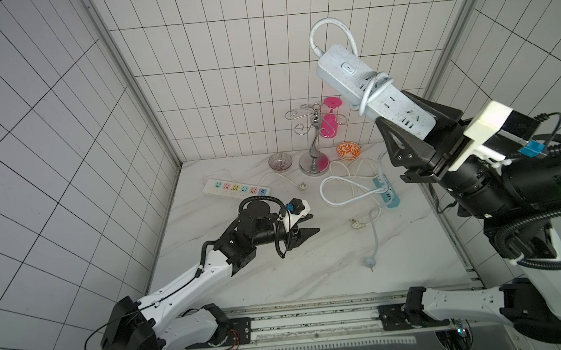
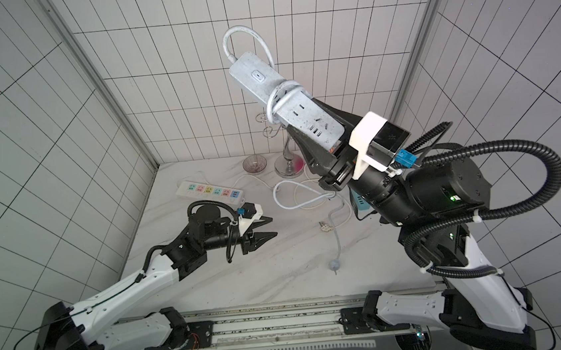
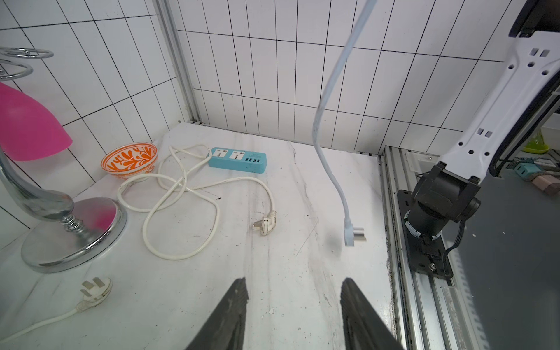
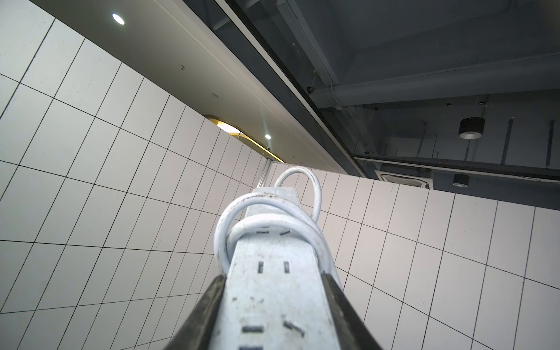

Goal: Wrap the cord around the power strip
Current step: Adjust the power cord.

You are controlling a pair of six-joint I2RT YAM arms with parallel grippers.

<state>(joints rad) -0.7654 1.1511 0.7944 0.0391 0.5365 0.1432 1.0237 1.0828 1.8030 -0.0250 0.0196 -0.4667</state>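
While your right tool (image 4: 274, 277) is clenched on one end of the strip (image 1: 373, 86) and holds it high and tilted over the bench (image 1: 281, 279), the cord (image 1: 369, 97) makes about two turns round its middle. The rest hangs down, with the plug (image 3: 351, 233) low by the bench. Your left tool (image 3: 294, 281) is released and has nothing in it. Bring it to the hanging part, well above the plug, and pinch gently. Lead the cord round the strip, beside the other turns. Pull snug, not hard, so the turns do not slip off.
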